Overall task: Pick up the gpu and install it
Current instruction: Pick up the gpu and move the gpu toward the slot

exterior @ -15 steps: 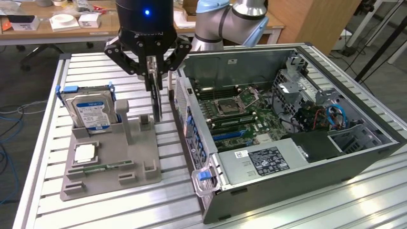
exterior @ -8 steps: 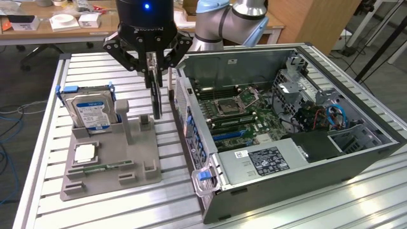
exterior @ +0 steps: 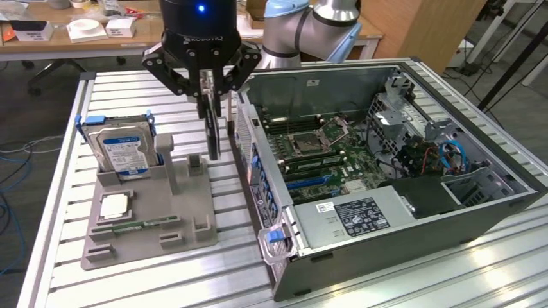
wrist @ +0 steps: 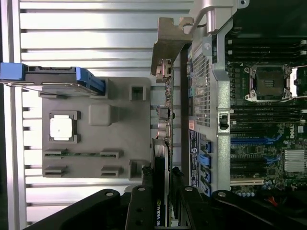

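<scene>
The gpu (exterior: 210, 128) is a thin dark card hanging on edge, pinched at its upper end by my gripper (exterior: 208, 80), which is shut on it. It hangs well above the table, beyond the edge of the grey holder (exterior: 192, 192), close beside the open computer case (exterior: 360, 256). In the wrist view the gpu (wrist: 163, 148) appears edge-on between the black fingers (wrist: 142, 206), with its silvery bracket (wrist: 169, 45) at the far end, next to the case's perforated wall (wrist: 201, 96). My gripper (wrist: 162, 206) straddles the card.
The holder also carries an upright hard drive (exterior: 124, 147) with blue rails, a processor chip (exterior: 114, 206) and a green memory stick (exterior: 145, 224). The motherboard (exterior: 321, 151) lies exposed inside the case. Everything rests on a slatted metal table (exterior: 60, 212).
</scene>
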### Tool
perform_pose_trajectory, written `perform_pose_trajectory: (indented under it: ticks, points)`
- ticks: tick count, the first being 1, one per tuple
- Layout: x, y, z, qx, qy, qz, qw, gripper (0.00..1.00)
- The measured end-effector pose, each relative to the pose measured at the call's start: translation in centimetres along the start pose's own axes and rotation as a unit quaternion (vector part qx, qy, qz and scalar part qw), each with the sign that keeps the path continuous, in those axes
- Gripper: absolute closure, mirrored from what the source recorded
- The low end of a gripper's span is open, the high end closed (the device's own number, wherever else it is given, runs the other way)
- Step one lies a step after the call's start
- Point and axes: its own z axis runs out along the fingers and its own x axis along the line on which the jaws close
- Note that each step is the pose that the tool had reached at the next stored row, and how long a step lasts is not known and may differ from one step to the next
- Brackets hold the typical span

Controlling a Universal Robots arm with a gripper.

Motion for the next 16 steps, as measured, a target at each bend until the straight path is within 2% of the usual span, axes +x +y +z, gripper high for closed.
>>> perform_pose_trajectory:
  ticks: [8,16]
  points:
    - [-0.9,0.03,0.03,0.0,0.0,0.0,1.0,0.74]
    - [-2.3,0.08,0.06,0.0,0.0,0.0,1.0,0.74]
